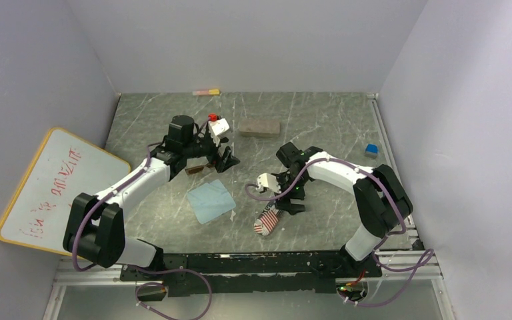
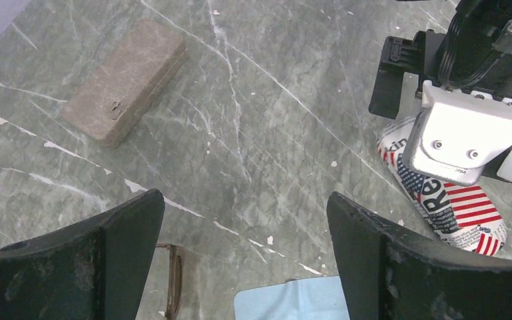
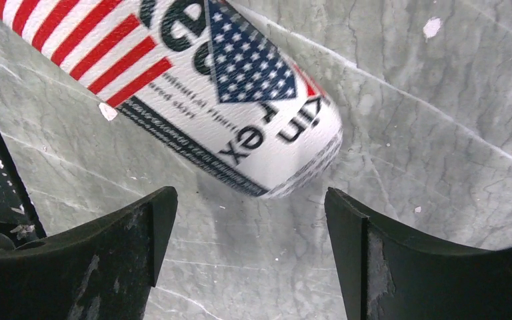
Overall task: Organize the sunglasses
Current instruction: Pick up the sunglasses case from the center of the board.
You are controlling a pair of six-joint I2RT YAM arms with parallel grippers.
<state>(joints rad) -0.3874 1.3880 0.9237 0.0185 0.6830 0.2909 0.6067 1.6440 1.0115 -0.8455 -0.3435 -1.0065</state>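
The left tool (image 2: 243, 207) is hovering, spread wide; brown-framed sunglasses (image 2: 173, 280) (only a sliver showing) are lying just beside it, a light-blue cloth (image 2: 293, 301) is peeking in near them, and a brown case (image 2: 127, 80) is resting farther off.

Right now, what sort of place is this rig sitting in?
Probably a lab data-collection booth, not a home or shop: plain lilac walls box in a marble-patterned tabletop on three sides, and a handwritten whiteboard leans against the left wall.
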